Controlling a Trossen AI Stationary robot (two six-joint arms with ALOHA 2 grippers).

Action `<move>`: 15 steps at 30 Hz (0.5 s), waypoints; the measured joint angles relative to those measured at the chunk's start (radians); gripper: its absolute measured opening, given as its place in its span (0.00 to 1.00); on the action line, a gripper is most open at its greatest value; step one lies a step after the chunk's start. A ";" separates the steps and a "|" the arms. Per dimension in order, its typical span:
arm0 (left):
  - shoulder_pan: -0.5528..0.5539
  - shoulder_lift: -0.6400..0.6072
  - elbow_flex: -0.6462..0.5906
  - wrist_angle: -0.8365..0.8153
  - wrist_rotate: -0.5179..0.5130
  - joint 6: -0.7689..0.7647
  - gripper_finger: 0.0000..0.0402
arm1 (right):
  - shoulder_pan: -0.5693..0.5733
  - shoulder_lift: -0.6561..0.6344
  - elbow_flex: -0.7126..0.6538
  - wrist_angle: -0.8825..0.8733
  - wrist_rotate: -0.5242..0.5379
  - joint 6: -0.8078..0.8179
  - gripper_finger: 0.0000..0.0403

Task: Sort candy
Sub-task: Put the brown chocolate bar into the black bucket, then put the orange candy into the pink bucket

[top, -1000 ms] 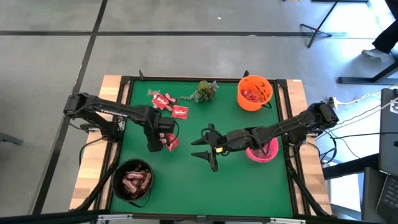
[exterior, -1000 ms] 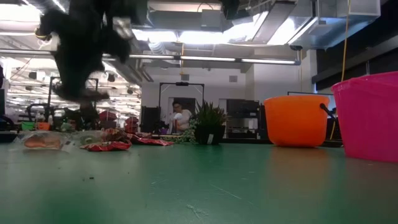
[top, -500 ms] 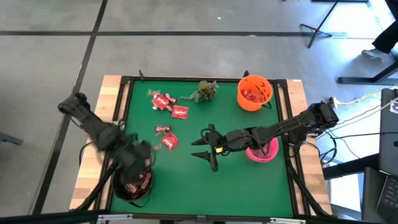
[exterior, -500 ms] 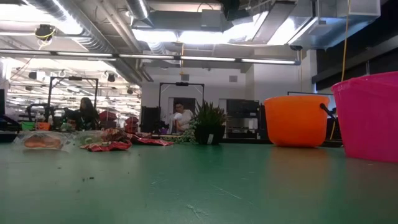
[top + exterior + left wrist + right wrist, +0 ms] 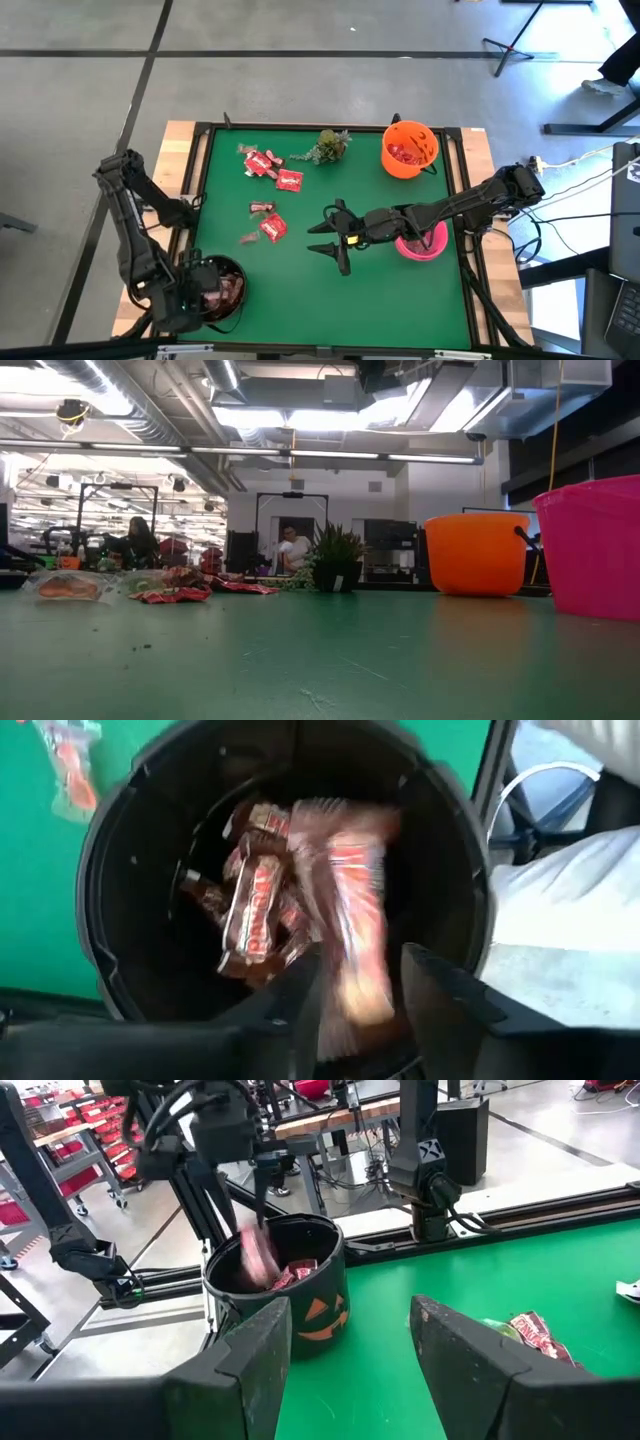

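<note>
Candy lies on the green table (image 5: 400,300): red packets (image 5: 264,163), one more red packet (image 5: 272,228), a brown bar (image 5: 262,208) and a clear-wrapped sweet (image 5: 247,238). My left gripper (image 5: 360,965) hangs over the black bowl (image 5: 222,290) at the near left, fingers apart and pointing down. A blurred brown-red bar (image 5: 345,920) shows between and below them, over the bars (image 5: 250,910) in the bowl. My right gripper (image 5: 325,240) hovers open at mid-table, next to the pink bowl (image 5: 420,243), with nothing between its fingers. My left gripper points down into the black bowl with the blurred bar (image 5: 257,1255) just under its fingertips. I cannot tell whether the fingers touch the bar. The bar is clear of the bowl's contents.
An orange bowl (image 5: 410,148) with red packets stands at the far right. A green plant sprig (image 5: 328,146) lies at the far middle. The black bowl has a pumpkin face (image 5: 320,1315). Raised black rails edge the table. People show in the room beyond.
My left arm has swung from the candies at mid-left toward the table's near left corner, rising and turning, and now hangs over the black bowl. It has left the low view. A bar has come with it. The right arm has kept still.
</note>
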 joint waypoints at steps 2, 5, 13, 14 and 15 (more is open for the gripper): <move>0.002 0.000 -0.010 -0.005 0.002 0.003 0.37 | 0.000 0.000 0.000 0.000 0.000 0.000 0.51; 0.023 -0.001 -0.010 -0.033 -0.003 0.028 0.46 | 0.000 0.000 0.000 -0.001 0.000 0.000 0.51; 0.137 -0.067 -0.010 -0.107 -0.086 0.166 0.57 | 0.000 0.000 0.000 -0.002 0.005 0.000 0.51; 0.155 -0.080 -0.010 -0.107 -0.119 0.197 0.57 | 0.000 0.000 0.000 -0.002 0.005 0.000 0.51; 0.177 -0.094 -0.010 -0.107 -0.148 0.231 0.57 | 0.000 0.000 0.000 -0.002 0.006 0.000 0.51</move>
